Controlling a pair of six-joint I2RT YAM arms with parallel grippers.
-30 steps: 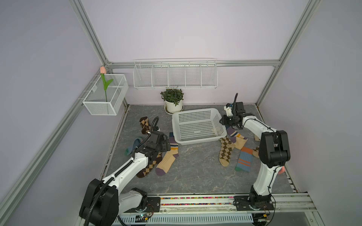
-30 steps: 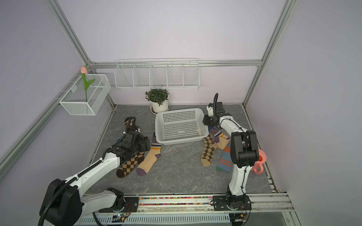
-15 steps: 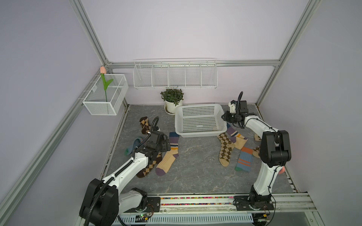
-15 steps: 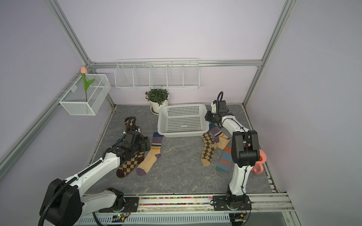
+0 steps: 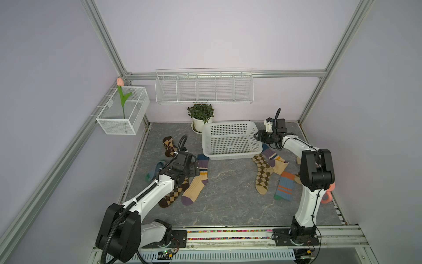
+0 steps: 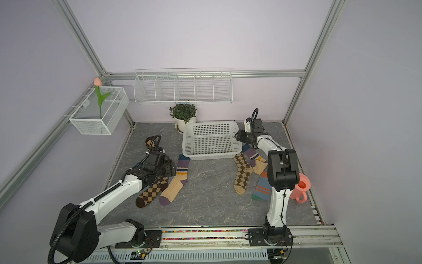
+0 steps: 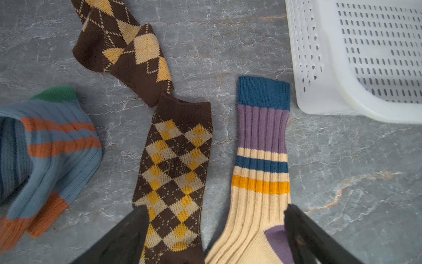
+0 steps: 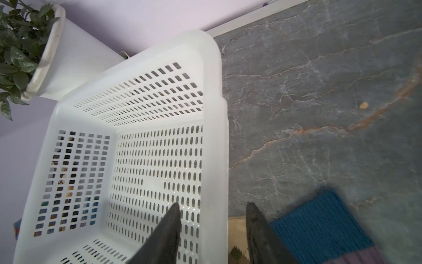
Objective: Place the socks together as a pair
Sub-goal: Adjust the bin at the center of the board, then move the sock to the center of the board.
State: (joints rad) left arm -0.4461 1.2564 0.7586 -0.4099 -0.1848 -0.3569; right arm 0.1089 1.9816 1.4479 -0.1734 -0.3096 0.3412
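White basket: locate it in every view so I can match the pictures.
Both top views: white basket stands centrally, toward the rear.
Left wrist: only one corner, beside the cream sock and its blue cuff.
Right wrist: close up, the right pincer straddling its side wall.
Shared landmark: potted plant at its far corner; not in the left wrist view.

Bright, soft, even light; faint shadows; wide-angle bowing at edges; blurred wrist-view foregrounds.
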